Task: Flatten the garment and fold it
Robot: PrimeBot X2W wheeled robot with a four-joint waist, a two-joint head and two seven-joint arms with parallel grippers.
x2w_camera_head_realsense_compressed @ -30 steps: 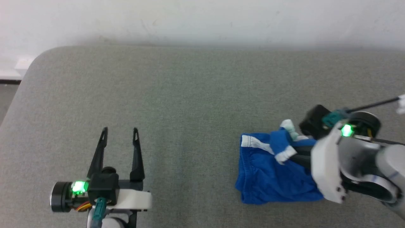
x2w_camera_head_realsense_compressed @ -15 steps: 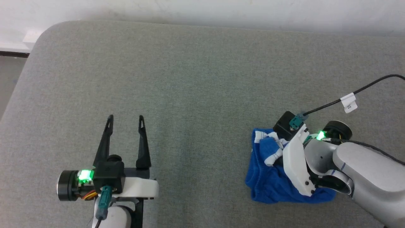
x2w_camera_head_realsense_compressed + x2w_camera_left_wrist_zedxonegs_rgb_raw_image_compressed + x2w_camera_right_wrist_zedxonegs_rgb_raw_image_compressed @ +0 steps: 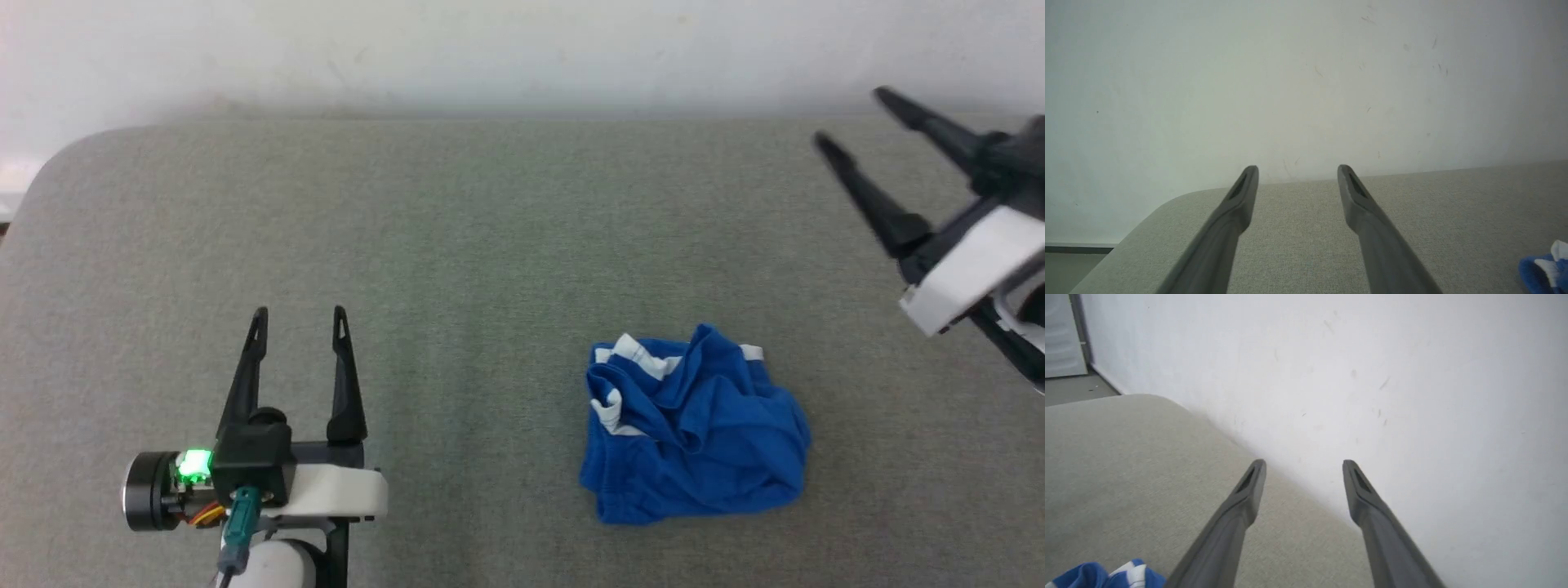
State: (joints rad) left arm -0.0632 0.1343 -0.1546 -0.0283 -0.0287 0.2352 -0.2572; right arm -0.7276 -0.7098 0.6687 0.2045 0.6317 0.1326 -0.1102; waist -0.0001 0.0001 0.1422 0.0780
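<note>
Lifted clear of the garment, your right jaws now gape wide and empty, arm apparently raised, fingers slanting toward the wall. The crumpled garment lies on the table, between both jaws, nearer the right. Your left jaws stand spread, empty.

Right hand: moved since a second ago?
Yes. The right hand was down on the blue shorts; now it is off them, open, up near the far edge of the grey cushion.
</note>
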